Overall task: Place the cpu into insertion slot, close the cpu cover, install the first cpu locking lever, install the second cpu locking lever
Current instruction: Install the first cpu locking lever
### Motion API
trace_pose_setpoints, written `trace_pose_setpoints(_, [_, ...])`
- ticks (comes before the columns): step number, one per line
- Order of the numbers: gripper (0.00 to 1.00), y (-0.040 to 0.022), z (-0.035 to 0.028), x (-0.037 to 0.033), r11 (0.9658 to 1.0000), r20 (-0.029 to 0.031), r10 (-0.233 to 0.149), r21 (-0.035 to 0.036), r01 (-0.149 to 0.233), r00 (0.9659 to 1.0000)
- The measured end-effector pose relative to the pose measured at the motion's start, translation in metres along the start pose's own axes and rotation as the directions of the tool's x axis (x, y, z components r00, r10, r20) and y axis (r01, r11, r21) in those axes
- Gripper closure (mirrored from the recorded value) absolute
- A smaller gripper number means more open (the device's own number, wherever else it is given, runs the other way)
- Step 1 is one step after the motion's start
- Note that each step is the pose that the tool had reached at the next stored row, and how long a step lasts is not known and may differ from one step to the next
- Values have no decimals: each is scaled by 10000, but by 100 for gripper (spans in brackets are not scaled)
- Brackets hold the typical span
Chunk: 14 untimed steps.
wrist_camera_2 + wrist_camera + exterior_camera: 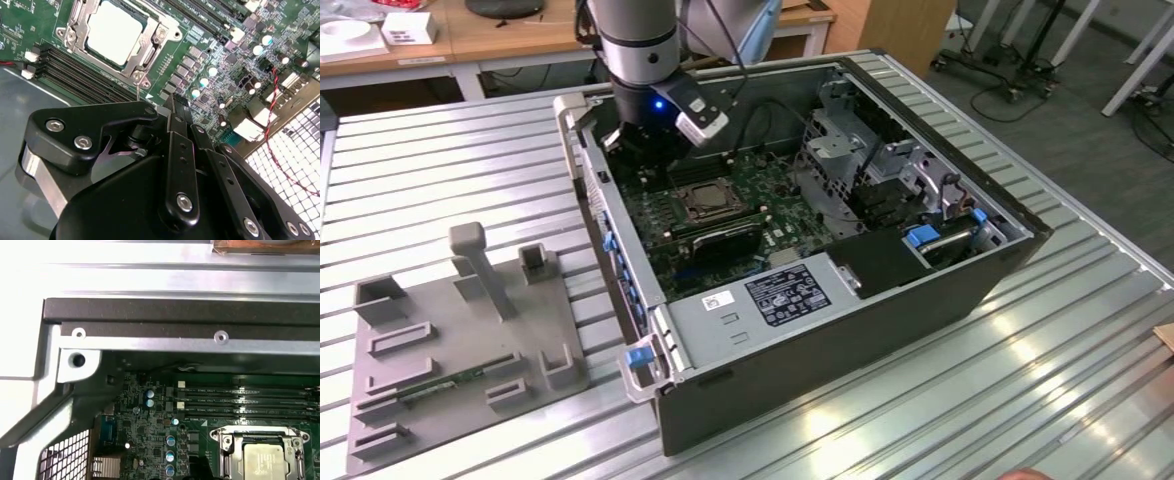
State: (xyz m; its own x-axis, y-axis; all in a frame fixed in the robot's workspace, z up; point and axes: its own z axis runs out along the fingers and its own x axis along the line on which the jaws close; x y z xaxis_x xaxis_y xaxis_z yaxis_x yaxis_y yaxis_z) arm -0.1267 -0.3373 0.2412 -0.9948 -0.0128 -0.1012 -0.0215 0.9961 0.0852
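The cpu (pixel 114 31) is a pale square chip lying flat in the insertion slot (pixel 75 27) on the green motherboard. The silvery cpu cover (pixel 150 52) lies down around it as a frame. In the first wrist view the cpu (pixel 265 463) and the cover frame (pixel 227 450) sit low in the picture. A thin metal rod (pixel 137 89) stands up beside the socket's corner. My gripper (pixel 175 102) hovers a short way off that corner, its black fingers (pixel 181 145) pressed together with nothing between them. In the exterior view the gripper (pixel 640 160) hangs inside the open case, just behind the socket (pixel 702 201).
Long black memory slots (pixel 75 70) run beside the socket. The case's metal wall (pixel 165 342) and a perforated grille (pixel 290 150) stand close by. Drive cages (pixel 854 160) fill the case's right in the exterior view. A grey fixture plate (pixel 454 340) lies on the slatted table at the left.
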Motion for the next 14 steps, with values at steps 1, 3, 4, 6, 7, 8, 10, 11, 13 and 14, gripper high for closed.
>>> trace_pose_setpoints(1, [90,8,2,2,10000,0,0,0,0,10000])
trace_pose_setpoints(3, [90,25,5,6,10000,-1,1,1,-1,10000])
trace_pose_setpoints(4, [90,32,7,8,10000,-1,1,1,-1,10000])
trace_pose_setpoints(6, [90,46,10,12,10000,-1,2,1,-2,10000])
trace_pose_setpoints(7, [90,53,11,15,10000,-1,2,1,-2,10000])
trace_pose_setpoints(8, [90,61,13,18,10000,-1,2,1,-2,10000])
trace_pose_setpoints(10, [90,80,17,25,10000,0,2,1,-2,10000])
trace_pose_setpoints(11, [90,88,18,27,10000,0,2,1,-2,10000])
trace_pose_setpoints(13, [90,105,20,32,10000,-1,3,1,-3,10000])
trace_pose_setpoints(14, [90,114,22,34,10000,0,4,1,-4,10000])
